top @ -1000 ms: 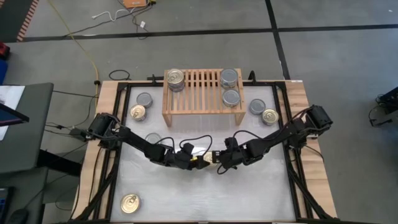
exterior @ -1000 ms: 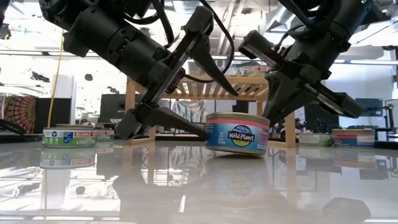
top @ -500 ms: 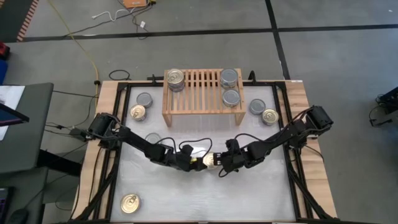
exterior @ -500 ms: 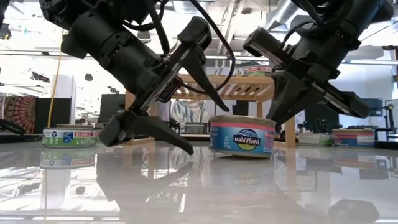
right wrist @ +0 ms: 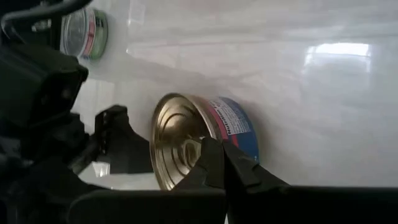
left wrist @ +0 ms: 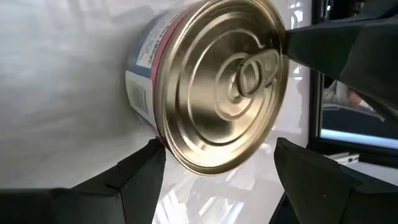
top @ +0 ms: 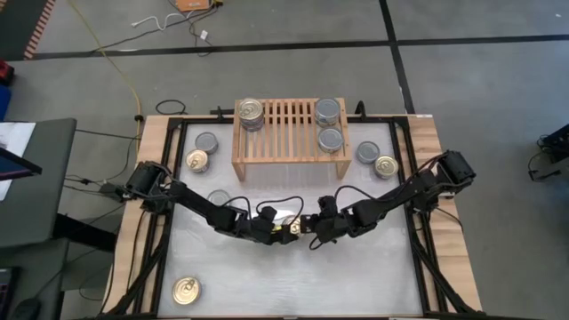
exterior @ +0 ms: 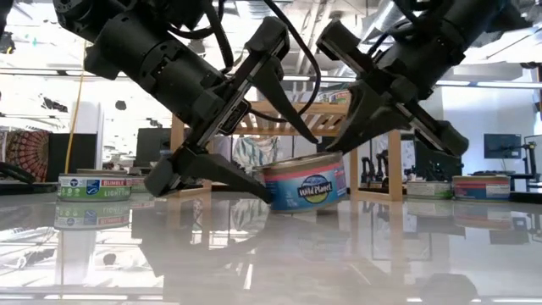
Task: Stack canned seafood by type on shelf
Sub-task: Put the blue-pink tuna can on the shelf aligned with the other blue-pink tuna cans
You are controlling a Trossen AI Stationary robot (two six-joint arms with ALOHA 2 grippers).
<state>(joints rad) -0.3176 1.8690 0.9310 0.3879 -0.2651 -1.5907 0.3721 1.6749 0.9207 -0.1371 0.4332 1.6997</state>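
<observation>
A tin of canned seafood with a gold pull-ring top and a blue-and-pink label is at the table's middle. It is tipped, resting on its lower edge on the left arm's side, so its top faces my left gripper. My left gripper is open, one finger low by the table and one above the can. My right gripper is shut, with its tips at the can's raised side. The light-wood shelf at the far side carries a gold-topped stack and two silver-topped cans. My left gripper's lower fingertip lies against the foot of the can's wall, level, from the table's left. The other finger stands clear above the can. My right gripper's shut fingertips are on the rim of the gold top beside the pull ring. They come slanting down from the table's right, and that side of the can is raised off the table.
Loose cans lie around on the table: silver, gold and silver at the left, silver and gold at the right, and gold near the front left corner. Dark rails run along the table's left and right edges.
The can stood flat half a second ago. It has since slid a little toward the table's left, up against my left gripper's lower finger, and tipped so that its right side is raised. My right gripper has gone left with it and tipped further up. My left gripper has stayed open.
</observation>
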